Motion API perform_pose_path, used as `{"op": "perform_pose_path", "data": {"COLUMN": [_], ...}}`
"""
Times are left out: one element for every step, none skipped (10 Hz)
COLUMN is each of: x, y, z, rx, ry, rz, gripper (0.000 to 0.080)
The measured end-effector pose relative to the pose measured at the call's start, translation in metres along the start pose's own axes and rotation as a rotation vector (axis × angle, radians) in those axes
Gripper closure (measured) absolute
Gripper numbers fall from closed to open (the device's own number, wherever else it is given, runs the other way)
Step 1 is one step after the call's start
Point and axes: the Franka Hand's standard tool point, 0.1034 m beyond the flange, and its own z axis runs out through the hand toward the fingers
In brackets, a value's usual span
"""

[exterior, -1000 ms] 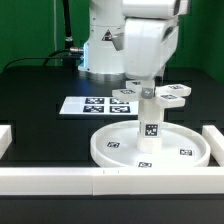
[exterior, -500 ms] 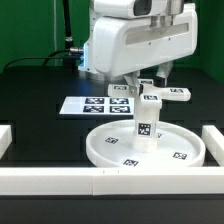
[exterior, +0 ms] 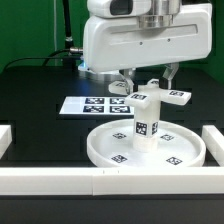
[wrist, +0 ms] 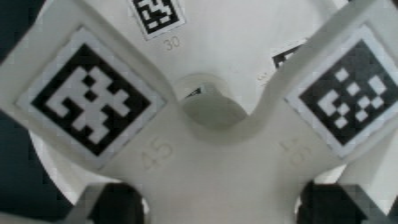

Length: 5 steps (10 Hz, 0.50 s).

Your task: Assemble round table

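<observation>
The large round rimmed white plastic disc (exterior: 148,146) lies on the matte black desk (exterior: 40,90). At its centre stands the short white cylinder leg (exterior: 145,128), upright and tagged. The smooth white cross-shaped piece (exterior: 150,97) sits atop the leg, over the disc's centre, clenched in the gripper (exterior: 148,80).

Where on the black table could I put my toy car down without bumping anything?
There is bare black table between the marker board and the white border block on the exterior view's left. The middle is crowded: the round disc, leg, cross-shaped piece and pincer fill it.
</observation>
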Motion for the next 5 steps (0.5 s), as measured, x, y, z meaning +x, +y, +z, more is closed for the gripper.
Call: {"op": "perform_pose_path", "data": {"x": [0.0007, 0.0018, 0.0043, 0.0059, 0.0062], "y": [-0.0007, -0.0011, -0.0013, -0.0025, -0.0045], "z": [0.0002, 0.0003, 0.0002, 0.0002, 0.0002], "rx": [0.013, 0.022, 0.023, 0.023, 0.025], "ry": [0.007, 0.013, 0.027, 0.038, 0.038], "rz": [0.105, 0.212, 0.274, 0.333, 0.402], "gripper": [0.0369, 0.0369, 0.0369, 0.0369, 0.0369]}}
